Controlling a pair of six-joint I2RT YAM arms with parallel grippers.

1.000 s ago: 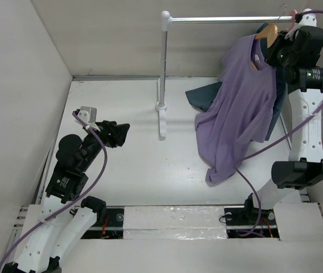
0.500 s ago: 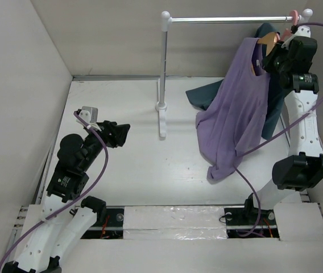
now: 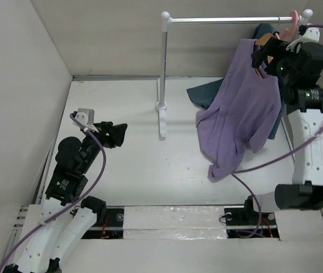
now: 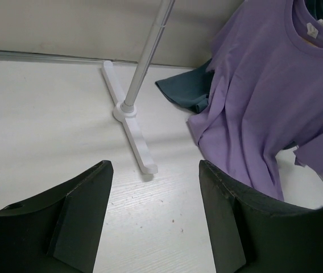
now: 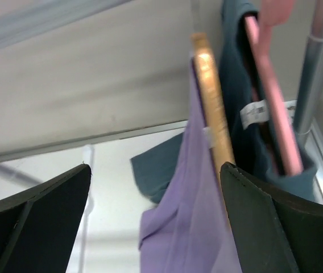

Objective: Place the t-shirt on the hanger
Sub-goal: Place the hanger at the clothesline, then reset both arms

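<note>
Seems near done, with lavender t-shirt [image 3: 241,108] draped on wooden hanger [image 5: 212,108] at the rail [image 3: 224,20], right gripper [image 5: 156,170] and left gripper [image 4: 156,165] both spread apart; next, withdraw right without snagging.

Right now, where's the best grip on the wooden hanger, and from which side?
Grip the bare wood at the top, just under the hook. The hanger sits edge-on to the open right gripper, so its thin faces should fit between the fingers. Come from the near side. The t-shirt covers the wood lower down, and the pink hanger crowds its right.
</note>
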